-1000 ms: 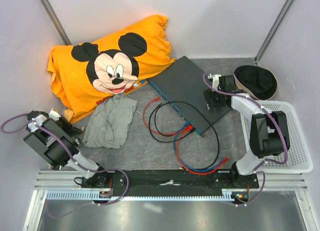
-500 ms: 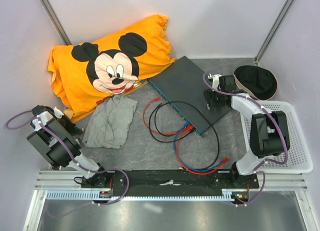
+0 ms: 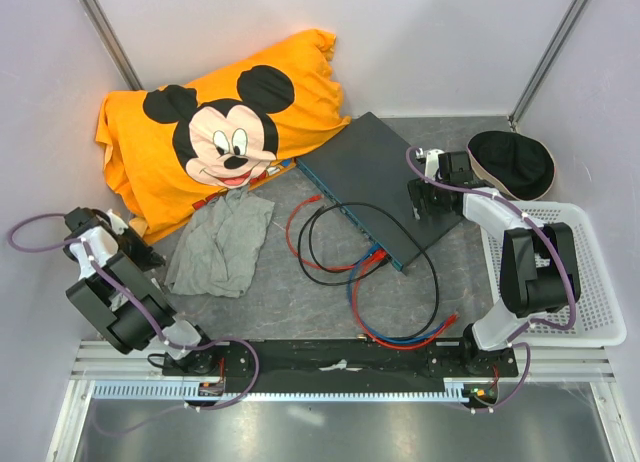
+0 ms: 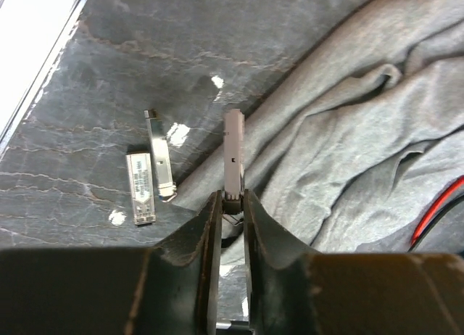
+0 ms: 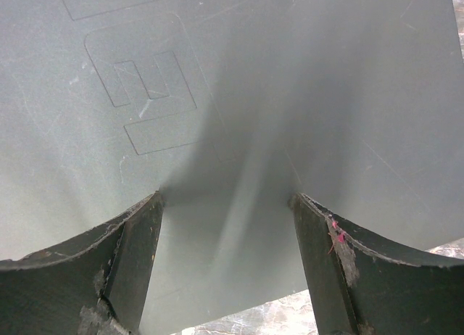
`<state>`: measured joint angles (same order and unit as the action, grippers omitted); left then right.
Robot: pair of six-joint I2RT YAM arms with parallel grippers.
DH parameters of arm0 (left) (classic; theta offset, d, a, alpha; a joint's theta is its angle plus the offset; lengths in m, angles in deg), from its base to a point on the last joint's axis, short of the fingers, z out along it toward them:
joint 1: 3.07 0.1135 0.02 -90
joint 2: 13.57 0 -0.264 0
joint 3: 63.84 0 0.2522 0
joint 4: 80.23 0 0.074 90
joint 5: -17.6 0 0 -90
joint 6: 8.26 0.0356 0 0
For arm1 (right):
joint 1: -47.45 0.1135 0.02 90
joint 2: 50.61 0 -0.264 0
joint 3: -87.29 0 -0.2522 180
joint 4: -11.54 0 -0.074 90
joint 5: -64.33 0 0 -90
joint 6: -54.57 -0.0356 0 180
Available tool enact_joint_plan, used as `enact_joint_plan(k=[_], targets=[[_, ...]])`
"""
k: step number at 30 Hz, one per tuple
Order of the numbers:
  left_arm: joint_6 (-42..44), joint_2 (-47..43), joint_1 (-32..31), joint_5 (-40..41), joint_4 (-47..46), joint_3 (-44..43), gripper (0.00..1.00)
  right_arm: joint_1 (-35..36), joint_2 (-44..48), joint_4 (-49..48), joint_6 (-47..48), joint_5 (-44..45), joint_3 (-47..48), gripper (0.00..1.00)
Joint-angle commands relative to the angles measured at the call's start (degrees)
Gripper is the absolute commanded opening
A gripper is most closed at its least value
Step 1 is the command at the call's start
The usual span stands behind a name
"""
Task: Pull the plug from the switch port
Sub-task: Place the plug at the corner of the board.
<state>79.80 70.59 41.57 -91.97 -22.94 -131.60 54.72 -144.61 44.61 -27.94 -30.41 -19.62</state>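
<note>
The switch [image 3: 380, 182] is a flat dark grey box at the centre right, with its teal socket face [image 3: 362, 234] towards the cables. My left gripper [image 4: 232, 196] is shut on a small silver plug [image 4: 233, 155] and holds it over the edge of a grey cloth [image 4: 348, 146]. In the top view the left gripper [image 3: 132, 248] is at the far left, well away from the switch. My right gripper [image 5: 226, 197] is open, with its fingers spread on the switch's flat top [image 5: 290, 74]; it also shows in the top view [image 3: 425, 204].
Two more silver plugs [image 4: 141, 186] [image 4: 158, 152] lie on the table left of the cloth. Red, black and blue cables [image 3: 372, 292] loop in front of the switch. An orange Mickey Mouse pillow [image 3: 215, 132], a black round cap [image 3: 512, 164] and a white basket [image 3: 590, 282] stand around.
My left arm has shifted a little, its elbow swinging towards the near edge while the wrist stays by the cloth. The right arm and the switch have not moved.
</note>
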Motion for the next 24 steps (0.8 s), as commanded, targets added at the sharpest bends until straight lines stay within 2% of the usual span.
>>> enact_joint_plan(k=[1, 5, 10, 16, 19, 20, 24], targets=[[-0.7, -3.1, -2.8, -0.7, -1.6, 0.5, 0.29, -0.3, -2.1, 3.2, 0.3, -0.5, -2.8, 0.81], [-0.4, -3.9, -3.2, 1.0, -1.3, 0.6, 0.33, -0.3, -1.8, 2.8, 0.2, -1.2, -3.0, 0.81], [0.5, -5.5, -5.2, -1.7, -1.5, 0.9, 0.34, -0.2, -0.8, 2.5, -0.6, -1.9, -3.6, 0.81], [1.3, -6.4, -17.9, -6.8, -3.3, 0.9, 0.34, -0.3, 0.5, 3.7, -1.2, -1.8, -4.6, 0.81], [1.5, -5.3, -27.5, -9.8, -6.3, 1.0, 0.34, -0.3, 1.4, 5.4, -0.8, -1.1, -3.5, 0.81], [1.4, -4.8, -32.4, -10.3, -8.6, 1.0, 0.35, -0.2, 1.7, 5.8, 0.2, -0.5, -2.8, 0.81], [-4.9, 0.7, -38.8, -17.2, -19.5, 1.3, 0.37, -0.3, 1.8, 6.6, 4.3, 2.7, -2.4, 0.81]])
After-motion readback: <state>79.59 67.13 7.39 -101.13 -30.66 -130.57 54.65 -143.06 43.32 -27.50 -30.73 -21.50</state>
